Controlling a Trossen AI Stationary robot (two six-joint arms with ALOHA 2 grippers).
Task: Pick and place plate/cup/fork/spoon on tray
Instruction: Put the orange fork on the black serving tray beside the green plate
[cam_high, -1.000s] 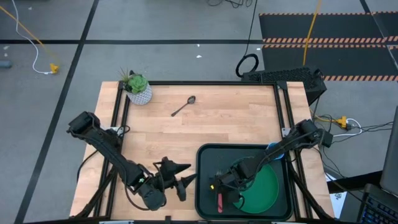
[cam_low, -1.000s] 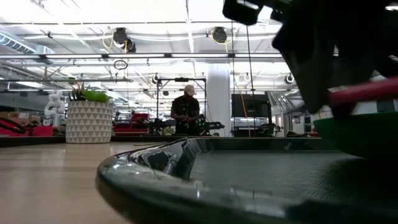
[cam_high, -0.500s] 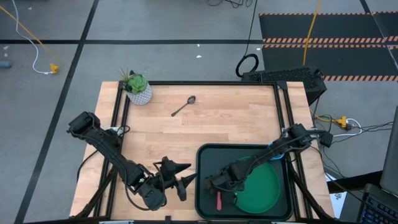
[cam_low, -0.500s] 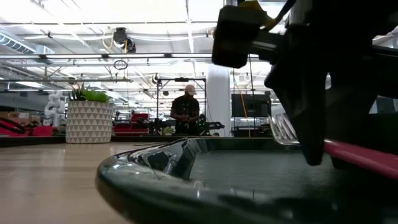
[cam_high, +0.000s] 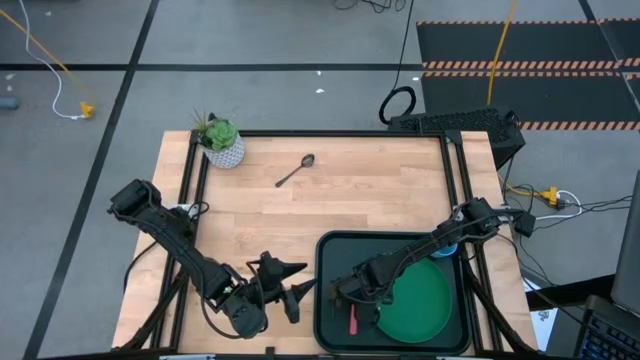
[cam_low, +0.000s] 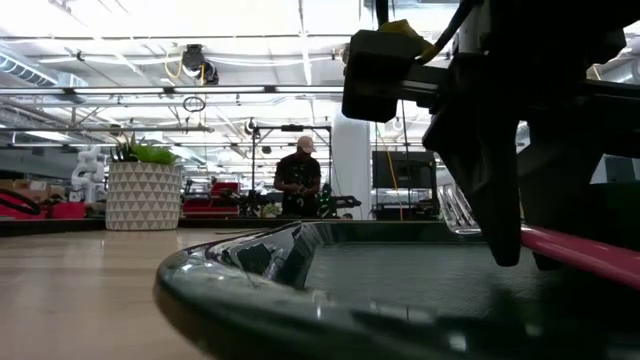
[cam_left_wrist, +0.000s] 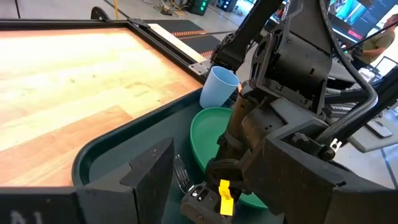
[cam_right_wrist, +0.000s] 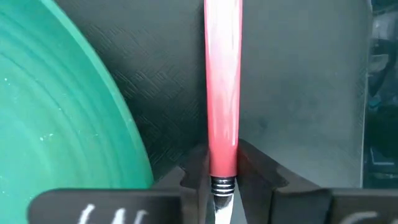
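The dark tray (cam_high: 330, 250) lies at the table's near right. On it are the green plate (cam_high: 415, 305), which also shows in the right wrist view (cam_right_wrist: 56, 106), and the blue cup (cam_left_wrist: 217, 87) at the tray's far right corner, partly behind my right arm. My right gripper (cam_high: 350, 303) is low over the tray's left part, shut on the red-handled fork (cam_right_wrist: 222, 74). The metal spoon (cam_high: 295, 172) lies flat on the bare wood toward the far edge. My left gripper (cam_high: 295, 282) is open and empty, just left of the tray. My right gripper pinches the fork's red handle at its tine end (cam_right_wrist: 222, 158), just by the metal neck, between its two fingers. The fingers point down from above and lie across the fork. The fork is tilted, with its tines (cam_low: 455, 210) raised and its handle (cam_low: 590, 252) sloping down toward the tray floor.
A white pot with a green plant (cam_high: 222, 145) stands at the table's far left corner. Bare wood lies between the pot, the spoon and the tray. A person (cam_low: 300, 180) stands far off in the room behind.
My right gripper has gone down into the tray and slightly toward the table's left with the fork. The fork was held higher and is now low and tipped, with its handle end sloping down near the tray floor. In the last half second it has hardly moved.
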